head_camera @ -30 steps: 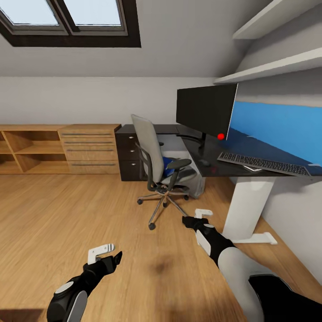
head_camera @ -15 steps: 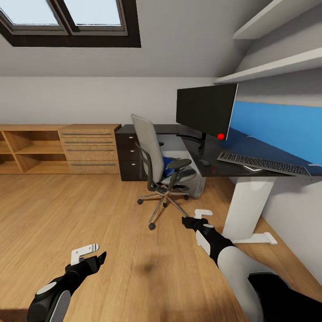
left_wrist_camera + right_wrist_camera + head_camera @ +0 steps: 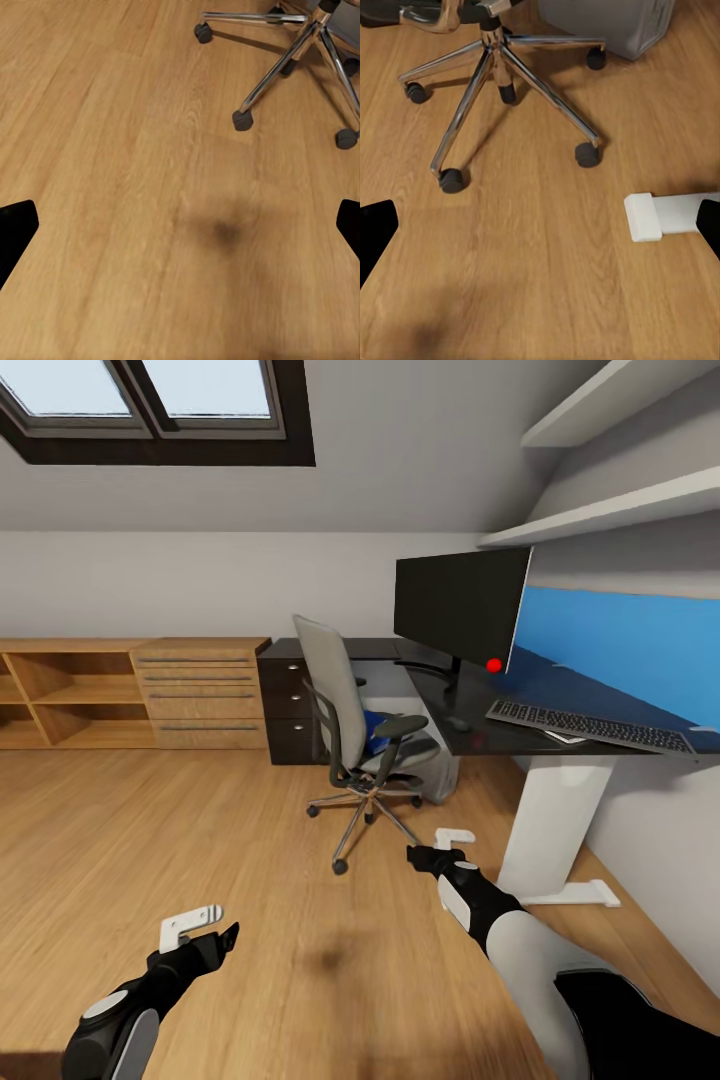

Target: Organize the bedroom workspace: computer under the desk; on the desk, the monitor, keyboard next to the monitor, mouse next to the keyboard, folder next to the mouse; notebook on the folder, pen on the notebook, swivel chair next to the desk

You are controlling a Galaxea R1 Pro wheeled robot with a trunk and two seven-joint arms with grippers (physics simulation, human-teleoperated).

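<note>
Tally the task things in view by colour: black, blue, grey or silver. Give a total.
Black: 3, the desk, monitor, mouse
Blue: 1, the folder on the swivel chair
Grey or silver: 3, the swivel chair, keyboard, computer
Total: 7

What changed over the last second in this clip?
The left gripper moved further left early in the second, then held. The right gripper, swivel chair, folder on its seat, monitor and keyboard stayed put.

wooden shelf unit (image 3: 70, 695), skylight (image 3: 150, 400), wall shelves (image 3: 620, 460)
</note>
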